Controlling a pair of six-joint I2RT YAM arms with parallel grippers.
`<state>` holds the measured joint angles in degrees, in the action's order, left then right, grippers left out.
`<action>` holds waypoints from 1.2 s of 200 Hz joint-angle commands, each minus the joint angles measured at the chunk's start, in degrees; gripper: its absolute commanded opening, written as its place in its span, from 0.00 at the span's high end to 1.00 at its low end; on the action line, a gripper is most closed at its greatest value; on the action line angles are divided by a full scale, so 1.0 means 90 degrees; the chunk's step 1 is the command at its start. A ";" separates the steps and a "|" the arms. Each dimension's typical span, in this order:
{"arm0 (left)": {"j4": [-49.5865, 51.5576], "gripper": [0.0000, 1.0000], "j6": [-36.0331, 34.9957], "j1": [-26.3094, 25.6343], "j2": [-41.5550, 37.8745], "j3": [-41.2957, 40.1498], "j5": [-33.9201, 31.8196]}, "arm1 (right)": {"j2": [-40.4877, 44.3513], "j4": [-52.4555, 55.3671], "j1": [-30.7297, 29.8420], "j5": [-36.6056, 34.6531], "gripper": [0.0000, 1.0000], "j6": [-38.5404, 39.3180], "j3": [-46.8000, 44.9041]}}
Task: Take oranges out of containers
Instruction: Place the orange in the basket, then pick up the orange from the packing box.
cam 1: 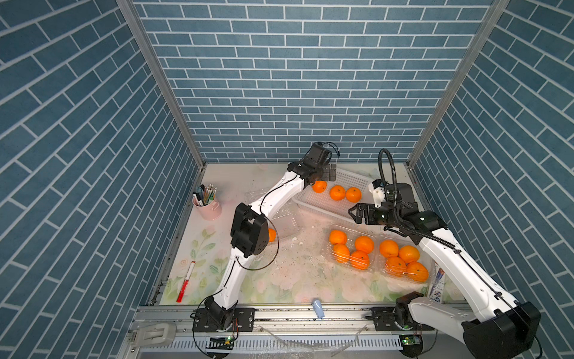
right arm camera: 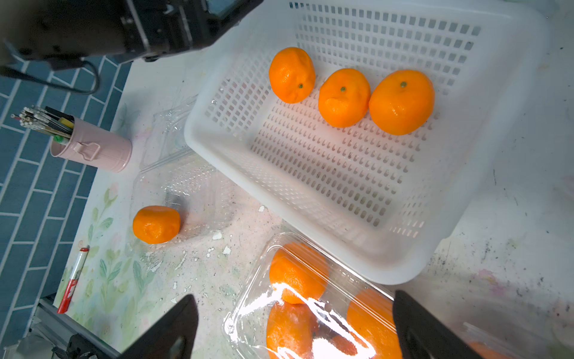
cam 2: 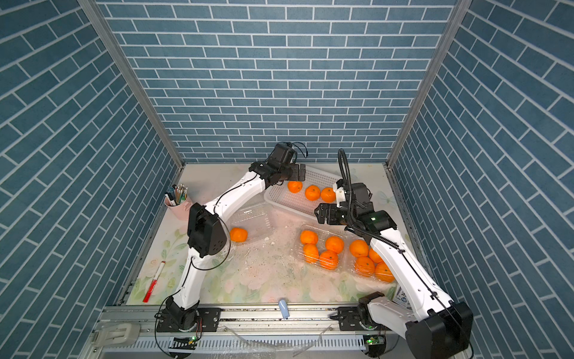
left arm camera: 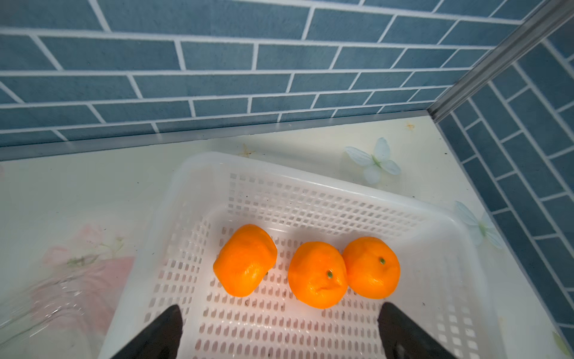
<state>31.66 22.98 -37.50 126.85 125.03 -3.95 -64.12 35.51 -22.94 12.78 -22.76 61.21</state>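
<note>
1. From the middle of the worktop (cam 1: 289, 279), a pink cup (cam 1: 207, 207) stands at 10 o'clock. A red pen (cam 1: 185, 282) lies at 8 o'clock. Both are out of the way.
2. At 9 o'clock a lone orange (cam 2: 238, 234) sits at the corner of the open clear box (cam 2: 253, 217). I cannot tell if it is inside or just beside. The left arm's elbow hangs over it.
3. The left jaws are wide and hold nothing. They hang over the white basket (left arm camera: 310, 180) at 1 o'clock, where three oranges (left arm camera: 316, 275) lie in a row.
4. I think the open box is nearly done. Next, the left jaws need to go to 9 o'clock for the lone orange. The back wall is close, so moving toward 6 o'clock, where the worktop is bare, looks safest.
5. At 4 o'clock the middle box (cam 1: 352, 250) and the right box (cam 1: 402, 259) are shut, with four oranges each. Their lids must open first.
6. The right jaws are wide and empty too. They hang above the basket's near rim, close to the middle box. The side wall is near.
</note>
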 commanded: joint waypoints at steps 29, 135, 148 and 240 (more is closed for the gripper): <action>-0.0583 0.01 -0.0473 -0.0014 -0.1845 -0.2429 -0.0305 | -0.0252 0.0308 -0.0420 0.0076 0.04 -0.0177 0.0549; 0.0299 0.01 0.0457 0.0196 -0.5719 -0.6684 -0.1539 | -0.1577 -0.0554 -0.2232 -0.0590 0.09 -0.1401 0.0831; 0.0526 0.00 0.0778 0.0325 -0.6233 -0.7091 -0.1524 | -0.1855 -0.0626 -0.2483 -0.0746 0.09 -0.1542 0.0960; 0.2937 0.01 0.1486 0.0406 -0.9009 -0.7469 -0.2267 | -0.4172 -0.0674 -0.3705 -0.1211 0.12 -0.2142 0.2861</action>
<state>49.60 35.35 -34.11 48.93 56.97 -18.98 -97.82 29.61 -54.59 3.86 -38.13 82.81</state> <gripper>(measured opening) 0.994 0.897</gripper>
